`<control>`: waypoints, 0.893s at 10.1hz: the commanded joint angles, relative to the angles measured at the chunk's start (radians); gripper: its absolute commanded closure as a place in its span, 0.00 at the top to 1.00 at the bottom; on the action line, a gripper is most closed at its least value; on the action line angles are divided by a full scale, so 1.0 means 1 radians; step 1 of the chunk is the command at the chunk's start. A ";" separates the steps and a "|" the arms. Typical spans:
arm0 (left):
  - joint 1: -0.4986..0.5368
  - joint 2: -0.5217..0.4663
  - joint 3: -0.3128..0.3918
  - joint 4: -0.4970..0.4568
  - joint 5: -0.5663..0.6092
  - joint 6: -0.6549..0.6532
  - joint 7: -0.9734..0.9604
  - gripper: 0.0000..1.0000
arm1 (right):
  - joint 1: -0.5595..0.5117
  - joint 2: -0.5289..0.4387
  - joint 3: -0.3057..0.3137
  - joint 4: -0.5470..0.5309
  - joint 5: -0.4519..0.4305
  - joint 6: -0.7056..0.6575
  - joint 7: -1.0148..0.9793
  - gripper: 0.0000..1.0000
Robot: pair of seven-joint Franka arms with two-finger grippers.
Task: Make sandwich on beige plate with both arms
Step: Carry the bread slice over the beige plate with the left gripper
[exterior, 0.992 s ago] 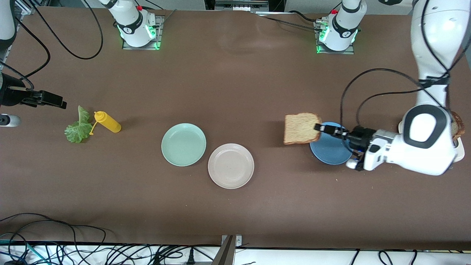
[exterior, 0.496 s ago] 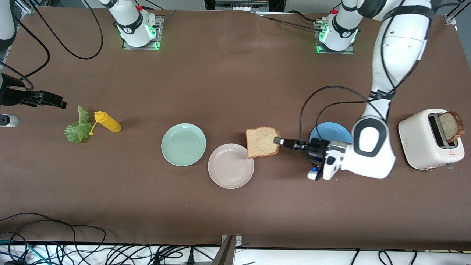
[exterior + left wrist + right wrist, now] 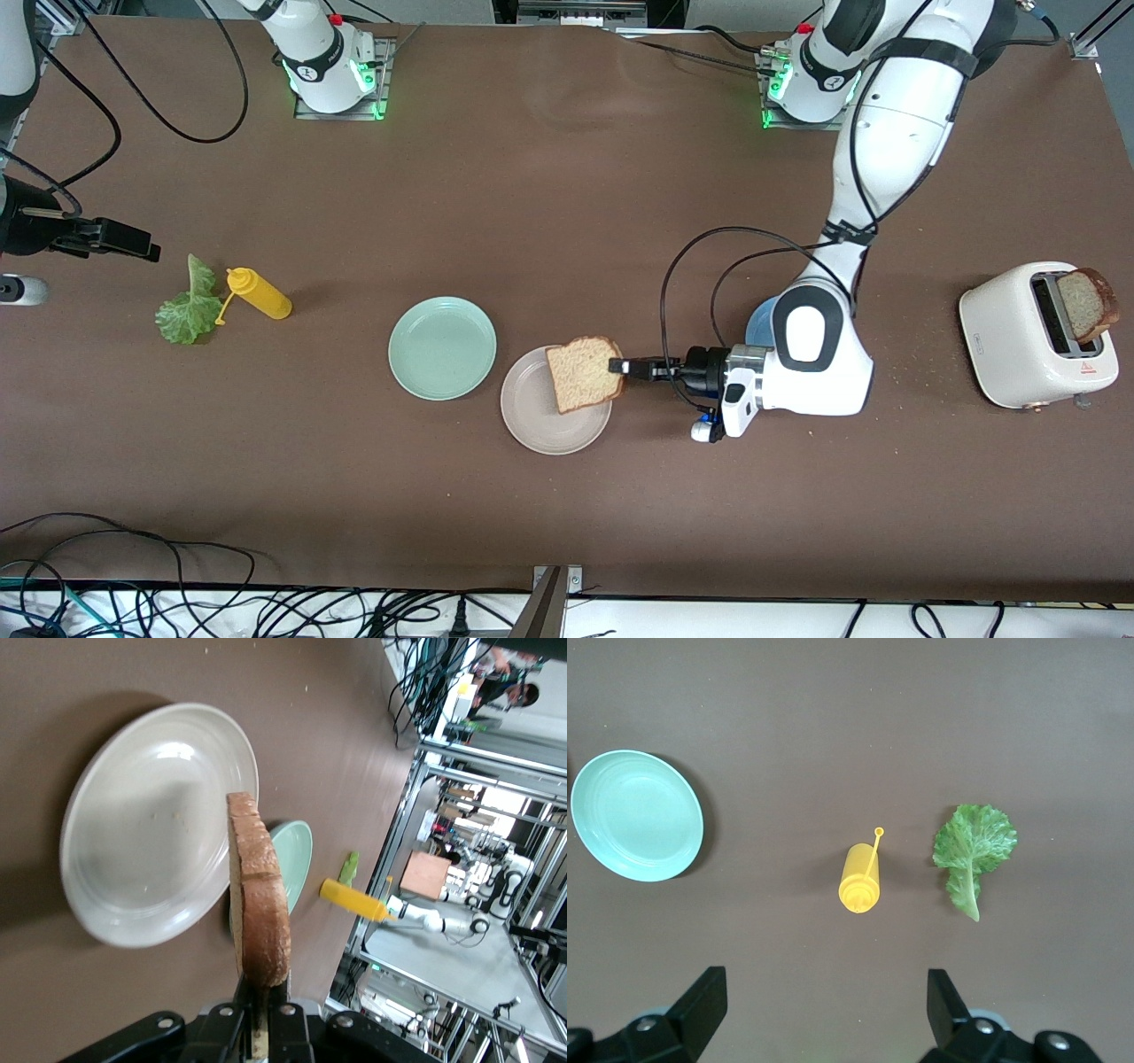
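Left hand (image 3: 625, 366), clamped on a bread slice (image 3: 584, 373) by its crust edge, hangs over the beige plate (image 3: 542, 424). Releasing it tilted, I risk the slice landing across the rim. Right hand (image 3: 824, 1001) waits spread wide above the mustard bottle (image 3: 858, 878).

A brown bread slice (image 3: 585, 373) is hanging nearly flat over the empty beige plate (image 3: 540, 424), covering its 2 o'clock rim; lettuce leaf (image 3: 189, 306) is lying flat, well apart at 9 o'clock.
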 commanded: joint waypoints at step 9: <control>-0.097 0.074 0.018 0.044 -0.092 0.154 0.139 0.74 | -0.007 0.002 -0.006 0.013 0.012 -0.014 -0.014 1.00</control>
